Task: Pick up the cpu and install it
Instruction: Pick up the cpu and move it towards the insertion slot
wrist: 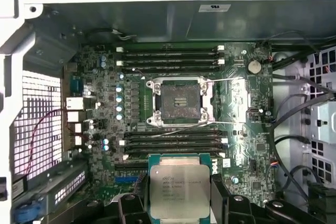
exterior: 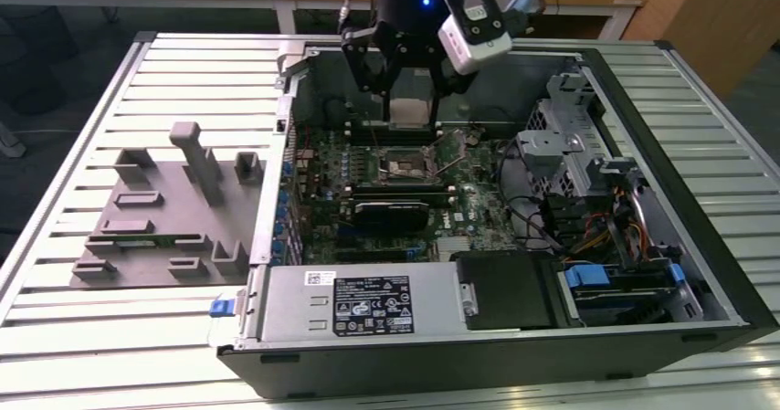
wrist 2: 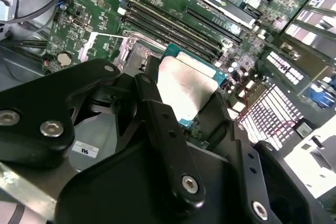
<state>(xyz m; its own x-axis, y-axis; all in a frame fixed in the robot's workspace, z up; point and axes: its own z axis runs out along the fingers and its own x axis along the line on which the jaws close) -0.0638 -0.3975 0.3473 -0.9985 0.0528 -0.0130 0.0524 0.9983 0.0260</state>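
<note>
In the exterior view, a black and silver desktop computer case [exterior: 682, 273] lies open on a slatted metal table [exterior: 73, 337]. The black two-fingered gripper [exterior: 411, 107] hangs over the case's far end. Its jaws are clamped on the cpu [exterior: 411, 114], a small flat square chip with a pale silver top, which is held in the air above the green motherboard [exterior: 365, 177]. The square metal-framed socket [exterior: 408, 165] lies open just beneath and in front of the chip, apart from it. A black finned block [exterior: 390, 215] sits nearer the camera, and a grey plastic fixture with upright blocks [exterior: 159, 218] rests on the table at the exterior view's left.

In the second wrist view, the cpu [wrist 2: 186, 88] shows its silver lid and thin blue-green rim. The black fingers [wrist 2: 157, 116] press on two opposite edges, and long black memory slots [wrist 2: 173, 22] run across the board behind it.

In the first wrist view, the cpu [wrist: 179, 190] sits level between the fingertips [wrist: 223, 200], above the board. The empty socket [wrist: 181, 100] is well apart from it, with rows of memory slots [wrist: 173, 140] between them
</note>
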